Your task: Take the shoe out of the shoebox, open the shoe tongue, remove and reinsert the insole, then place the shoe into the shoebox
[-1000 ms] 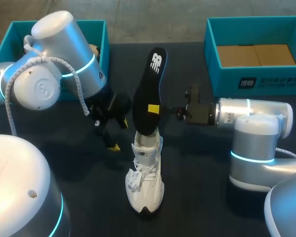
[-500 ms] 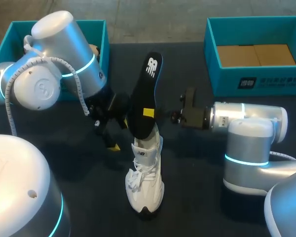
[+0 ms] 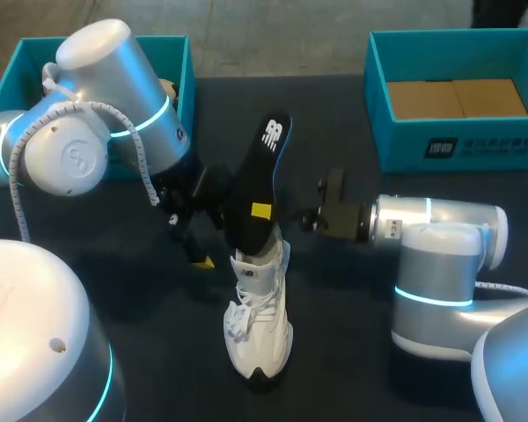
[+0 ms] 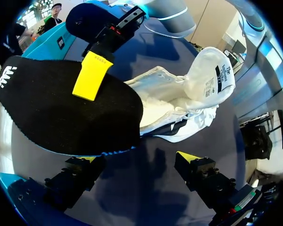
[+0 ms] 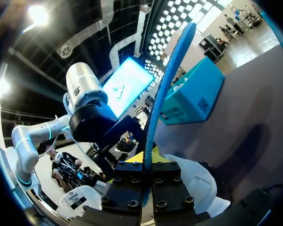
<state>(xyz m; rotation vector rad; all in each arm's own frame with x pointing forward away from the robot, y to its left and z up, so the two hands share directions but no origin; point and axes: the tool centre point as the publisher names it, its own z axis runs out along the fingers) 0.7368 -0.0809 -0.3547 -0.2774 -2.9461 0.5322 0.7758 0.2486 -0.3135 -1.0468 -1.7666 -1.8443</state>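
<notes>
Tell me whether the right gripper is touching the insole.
Touching. In the right wrist view the right gripper pinches the insole edge-on, a finger against each face.

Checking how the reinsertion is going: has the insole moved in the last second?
Yes. Held in the right pincer, the insole has sunk toward the white shoe and shifted left, away from the shoebox on the right.

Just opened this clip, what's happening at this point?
The right gripper, jaws shut on the black insole, holds it upright with its lower end at the opening of the white shoe. The shoe stands on the table, outside both teal shoeboxes. The left gripper sits beside the shoe's heel, jaws open, holding nothing.
</notes>
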